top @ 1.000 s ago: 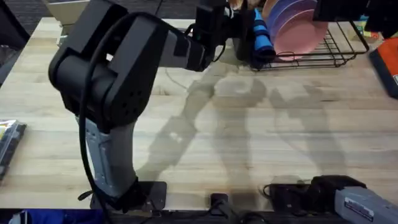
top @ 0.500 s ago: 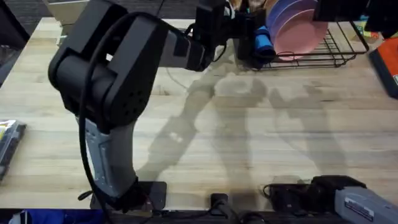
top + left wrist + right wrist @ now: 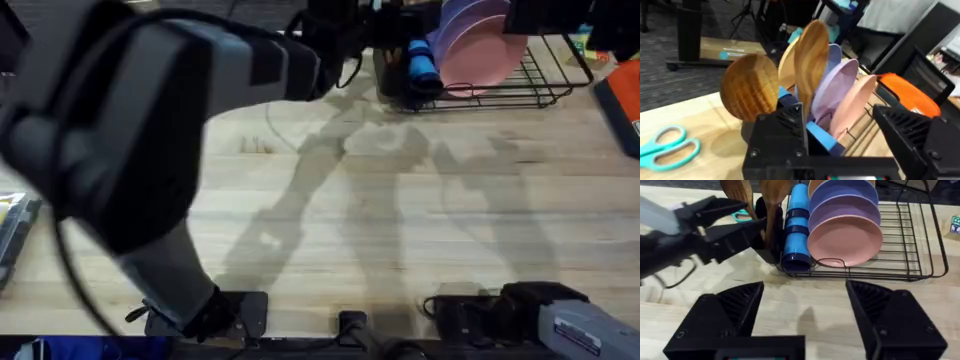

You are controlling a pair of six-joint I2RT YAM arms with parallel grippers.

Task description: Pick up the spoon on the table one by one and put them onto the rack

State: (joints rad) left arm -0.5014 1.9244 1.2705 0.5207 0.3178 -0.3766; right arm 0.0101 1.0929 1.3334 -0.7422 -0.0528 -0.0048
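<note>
**A:** Where are the brown wooden spoons?

**B:** Two brown wooden spoons with round bowls (image 3: 751,90) (image 3: 811,60) stand bowl-up in the black utensil holder (image 3: 768,235) at the end of the black wire dish rack (image 3: 900,255). The holder sits just beside an upright blue roll (image 3: 796,225), and pink and purple plates (image 3: 845,235) stand on edge behind that. The rack rests on the far side of the pale planked wooden counter (image 3: 400,220).

**A:** And the left end effector?

**B:** It (image 3: 747,222) reaches out to the holder, its black fingers (image 3: 725,207) spread on either side of the spoon handles. I cannot tell whether they touch a handle.

**A:** The right one?

**B:** The right end effector (image 3: 805,312) hangs high over the counter, well apart from the rack, its fingers spread wide with nothing between them.

**A:** Anything else around?

**B:** Teal-handled scissors (image 3: 667,145) lie flat on the counter near the holder.
</note>
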